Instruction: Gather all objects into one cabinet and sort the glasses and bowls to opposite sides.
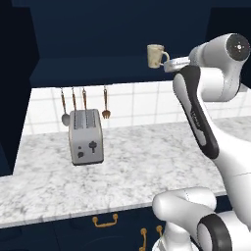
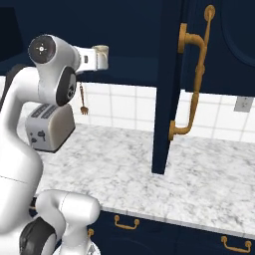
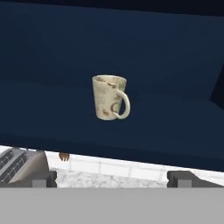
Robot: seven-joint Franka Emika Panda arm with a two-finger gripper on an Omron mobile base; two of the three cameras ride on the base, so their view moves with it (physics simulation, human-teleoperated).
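Marble countertop (image 1: 122,166) runs across the kitchen in front of the robot, with navy drawers and brass pulls below its front edge and white tile behind it. Nearest on the counter, toward its left end, a silver toaster (image 1: 87,136) stands a little back from the front edge, and behind it a few utensils (image 1: 83,105) hang against the tile. Toward the right end, the tall navy cabinet door (image 2: 172,84) with its long curved brass handle (image 2: 194,74) hangs open, edge-on, over the counter. Farther up and back, the arm reaches toward the dark navy shelf of the wall cabinet above the tile, where a cream cup (image 3: 109,97) stands upright near the shelf's front edge, its handle turned to the right in the hand view. The gripper (image 3: 113,177) has its jaws spread as wide as they go and holds nothing; it sits level with the cup and short of it, the fingertips apart from it on either side. The step in hand looks like the approach to picking this cup. The next move probably calls for pushing straight forward until the fingers straddle the cup's body, clear of the handle, then closing before lifting it off the shelf.
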